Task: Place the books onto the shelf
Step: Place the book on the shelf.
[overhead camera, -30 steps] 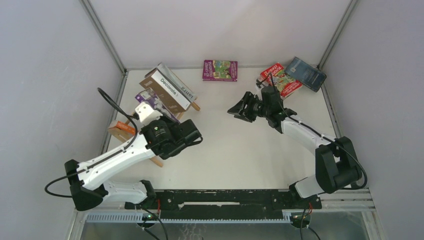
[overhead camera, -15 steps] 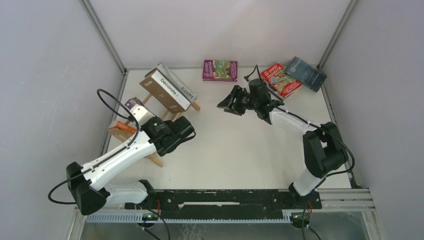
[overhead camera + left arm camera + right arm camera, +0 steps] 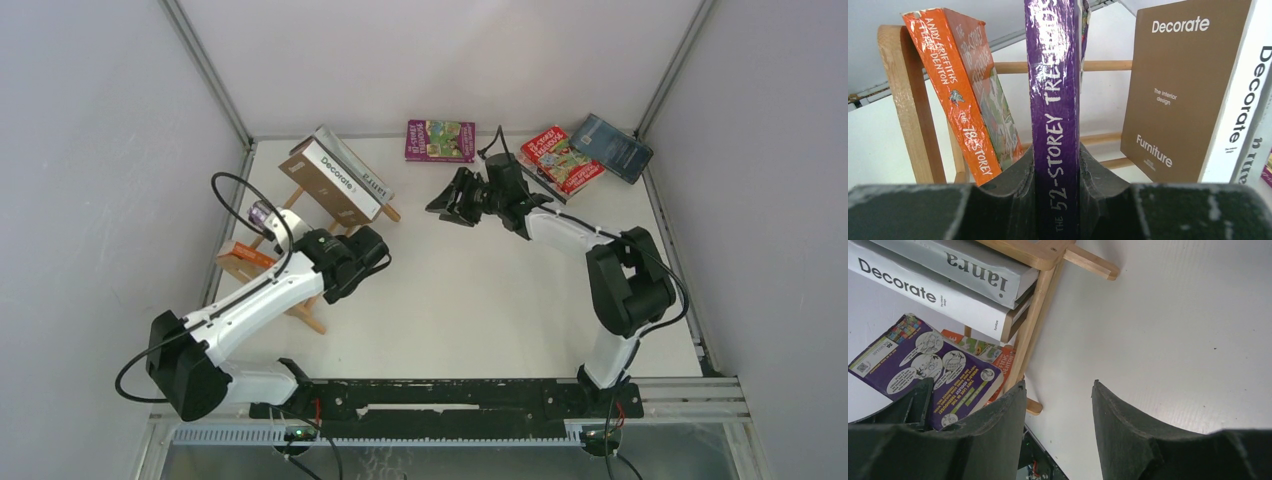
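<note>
Purple book (image 3: pixel 1053 75), a thin, light, slick-covered paperback, is pinched at its spine by the left tool (image 3: pixel 1055 170); right tool (image 3: pixel 1058 390) spread, empty.

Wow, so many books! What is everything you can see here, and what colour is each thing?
wooden shelf: one, light wood, left side of the table
Decorate book: one, brown, on the shelf
grey-white book: one, on the shelf next to the Decorate book
orange book: one, leaning in the shelf
52-Storey book: one, purple, upright between the orange and Decorate books
picture book: one, purple, flat at the far edge
red book: one, flat, far right corner
dark blue book: one, beside the red book
table: one, white
left tool: black, shut on the 52-Storey book
right tool: black, open, empty
</note>
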`<state>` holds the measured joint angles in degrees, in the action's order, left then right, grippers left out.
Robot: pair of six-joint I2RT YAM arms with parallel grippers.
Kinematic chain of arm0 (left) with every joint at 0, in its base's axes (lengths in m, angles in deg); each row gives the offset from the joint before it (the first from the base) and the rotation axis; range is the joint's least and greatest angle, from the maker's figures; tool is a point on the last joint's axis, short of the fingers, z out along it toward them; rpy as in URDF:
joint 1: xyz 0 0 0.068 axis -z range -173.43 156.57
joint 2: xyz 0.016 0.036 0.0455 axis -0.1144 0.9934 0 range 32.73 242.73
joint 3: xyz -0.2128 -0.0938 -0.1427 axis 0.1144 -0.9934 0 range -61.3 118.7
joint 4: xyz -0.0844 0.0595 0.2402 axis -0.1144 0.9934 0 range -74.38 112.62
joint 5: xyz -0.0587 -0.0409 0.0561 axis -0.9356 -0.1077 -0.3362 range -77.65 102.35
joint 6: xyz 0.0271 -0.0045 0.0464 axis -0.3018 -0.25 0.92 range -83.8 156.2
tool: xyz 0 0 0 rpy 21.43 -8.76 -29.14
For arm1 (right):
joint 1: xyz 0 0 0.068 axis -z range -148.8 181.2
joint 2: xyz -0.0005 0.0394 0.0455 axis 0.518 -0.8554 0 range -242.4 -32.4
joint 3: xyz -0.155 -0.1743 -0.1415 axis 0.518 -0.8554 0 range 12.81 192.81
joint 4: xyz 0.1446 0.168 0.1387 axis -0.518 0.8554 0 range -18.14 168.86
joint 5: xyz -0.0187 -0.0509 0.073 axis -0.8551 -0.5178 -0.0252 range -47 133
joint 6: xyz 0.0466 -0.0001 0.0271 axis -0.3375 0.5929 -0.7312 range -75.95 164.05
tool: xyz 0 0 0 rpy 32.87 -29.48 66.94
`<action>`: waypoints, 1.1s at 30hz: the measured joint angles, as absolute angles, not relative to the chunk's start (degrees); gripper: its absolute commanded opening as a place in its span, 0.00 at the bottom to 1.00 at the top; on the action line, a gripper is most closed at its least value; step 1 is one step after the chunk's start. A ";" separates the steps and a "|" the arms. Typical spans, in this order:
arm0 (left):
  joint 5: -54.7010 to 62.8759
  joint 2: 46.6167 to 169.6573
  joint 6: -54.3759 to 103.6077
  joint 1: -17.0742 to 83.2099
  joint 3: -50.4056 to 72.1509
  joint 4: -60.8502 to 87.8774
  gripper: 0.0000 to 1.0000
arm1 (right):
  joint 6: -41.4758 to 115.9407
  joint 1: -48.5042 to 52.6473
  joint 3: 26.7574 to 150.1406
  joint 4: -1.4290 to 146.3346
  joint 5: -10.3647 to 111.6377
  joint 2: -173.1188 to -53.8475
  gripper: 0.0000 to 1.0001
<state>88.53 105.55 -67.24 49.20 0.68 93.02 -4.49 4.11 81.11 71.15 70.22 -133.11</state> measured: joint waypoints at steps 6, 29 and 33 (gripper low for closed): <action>89.60 106.60 -65.36 47.78 -1.40 90.16 0.00 | -5.12 4.04 81.78 70.21 70.50 -135.27 0.58; 91.81 114.46 -64.29 43.50 -6.82 82.73 0.00 | -5.75 4.15 82.09 66.75 72.08 -140.10 0.58; 93.16 114.25 -62.67 43.08 -8.50 78.77 0.00 | -5.80 4.15 82.86 66.14 72.23 -141.22 0.58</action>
